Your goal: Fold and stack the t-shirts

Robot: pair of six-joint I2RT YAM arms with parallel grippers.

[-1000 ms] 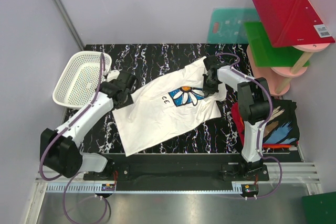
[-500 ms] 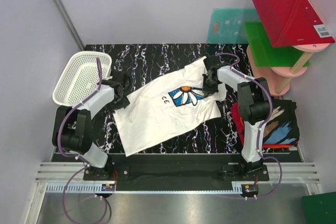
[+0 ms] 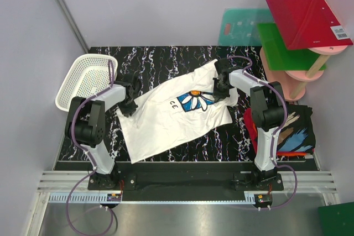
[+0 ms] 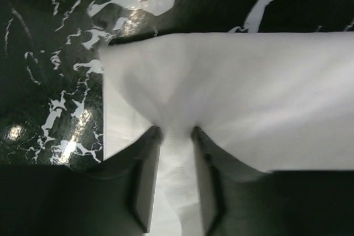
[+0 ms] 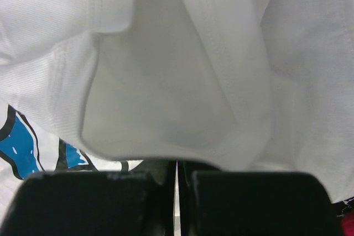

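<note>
The white t-shirt (image 3: 166, 117) with the blue daisy print lies spread on the black marbled table (image 3: 166, 59). My left gripper (image 3: 128, 99) is at its left edge, shut on a pinch of the white cloth (image 4: 176, 158). My right gripper (image 3: 221, 88) is at the shirt's upper right part, shut on a fold of white cloth (image 5: 177, 109); blue print shows at the lower left (image 5: 22, 147). The black t-shirt (image 3: 293, 128) with brushstroke print lies on a red-orange one (image 3: 248, 122) at the right table edge.
A white mesh basket (image 3: 86, 81) stands at the back left, close to my left arm. Green and red boards on a pink stand (image 3: 301, 31) are at the back right, off the table.
My left arm has come down, and its gripper has closed at the shirt's left edge. The right arm and shirt have barely moved.
</note>
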